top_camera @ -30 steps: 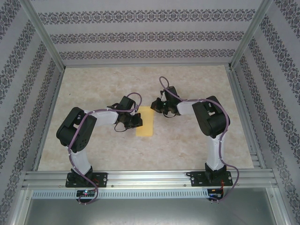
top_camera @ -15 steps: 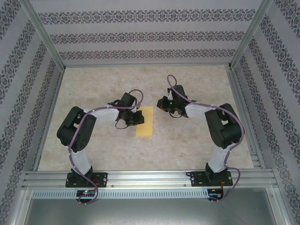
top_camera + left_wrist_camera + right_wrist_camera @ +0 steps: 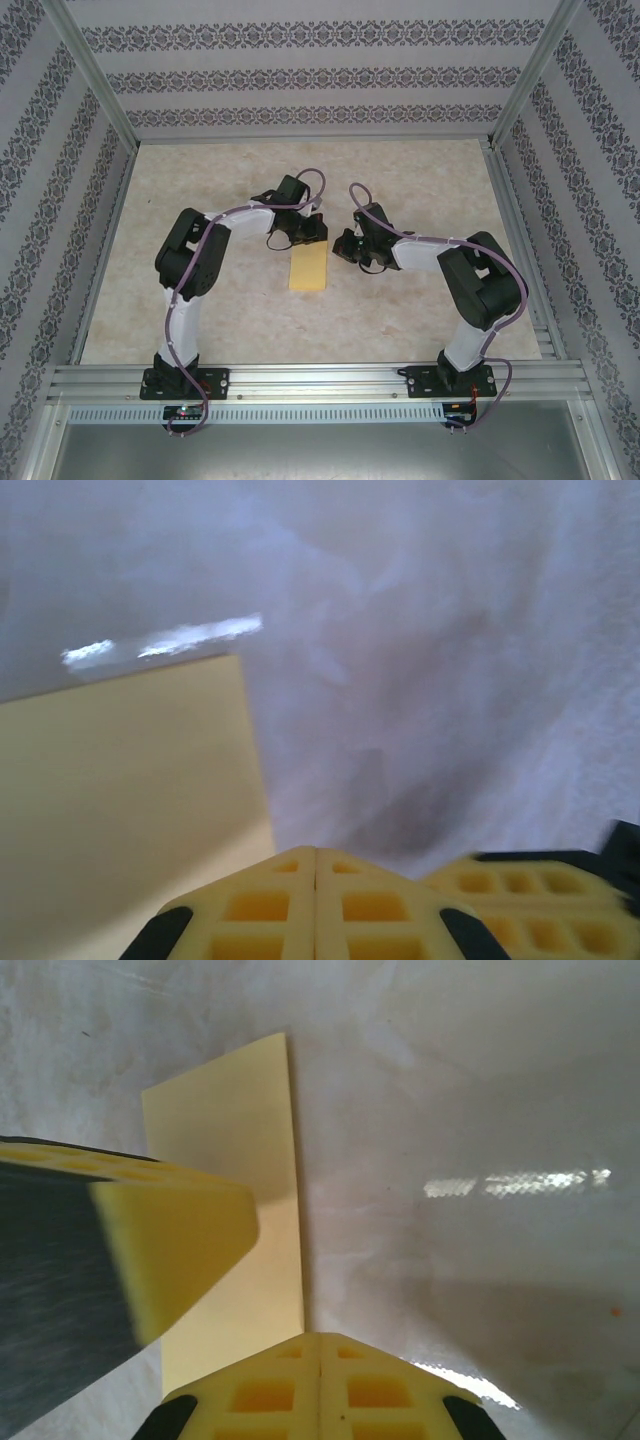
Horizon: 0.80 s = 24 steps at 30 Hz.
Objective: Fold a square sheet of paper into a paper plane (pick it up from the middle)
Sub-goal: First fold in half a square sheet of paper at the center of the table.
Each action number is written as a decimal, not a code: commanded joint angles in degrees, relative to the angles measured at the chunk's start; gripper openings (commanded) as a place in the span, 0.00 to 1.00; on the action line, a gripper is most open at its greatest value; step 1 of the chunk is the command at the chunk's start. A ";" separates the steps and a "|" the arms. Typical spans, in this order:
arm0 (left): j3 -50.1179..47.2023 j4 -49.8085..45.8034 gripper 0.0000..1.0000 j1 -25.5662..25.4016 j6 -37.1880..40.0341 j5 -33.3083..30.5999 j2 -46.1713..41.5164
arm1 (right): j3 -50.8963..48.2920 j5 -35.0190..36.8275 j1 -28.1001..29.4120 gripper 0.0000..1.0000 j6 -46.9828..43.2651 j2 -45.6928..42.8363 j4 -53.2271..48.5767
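**Marble top, half-folded sheet, both arms repositioned**

Marble-look table (image 3: 200, 180), patterned wallpaper walls (image 3: 300, 75), aluminium rail (image 3: 320, 380) along the near edge.

Changes in the last second, left to right:
- left gripper (image 3: 306, 231) has swung from the sheet's left edge up to its far end. Fingers pressed together, nothing between them. In the left wrist view the closed tips sit just off the sheet's corner, over bare table. Contact with the paper: can't tell.
- square sheet of paper (image 3: 309, 270) hasn't shifted. It lies flat mid-table between the two arms. It reads as a narrow yellow rectangle, so my guess is one centre fold is in. No nose folds and no dart shape yet.
- right gripper (image 3: 342, 252) has come in and nearer, from beyond the far right corner to just beside the sheet's right long edge. Fingers together, holding nothing. In the right wrist view its tips sit at that edge, with the left gripper's finger close by over the paper.

Read: neither arm has the paper, and the two tips are crowded at the far end. Looks like setup for a corner fold or a crease press. Collision risk is modest, since the fingers are near each other.

Text and labels: none legible on the paper, arms or rail.
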 commanded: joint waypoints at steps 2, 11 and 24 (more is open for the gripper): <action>2.31 -4.95 0.06 -0.32 2.92 -3.71 1.48 | 0.43 2.50 0.02 0.03 0.23 -1.62 -2.21; -4.05 -4.98 0.05 0.66 0.03 -10.41 -0.51 | 2.17 0.01 1.75 0.04 -2.94 -1.62 -3.64; -2.41 -0.65 0.07 1.57 0.74 -0.75 -5.48 | 3.13 -4.63 4.03 0.02 -0.95 2.05 3.89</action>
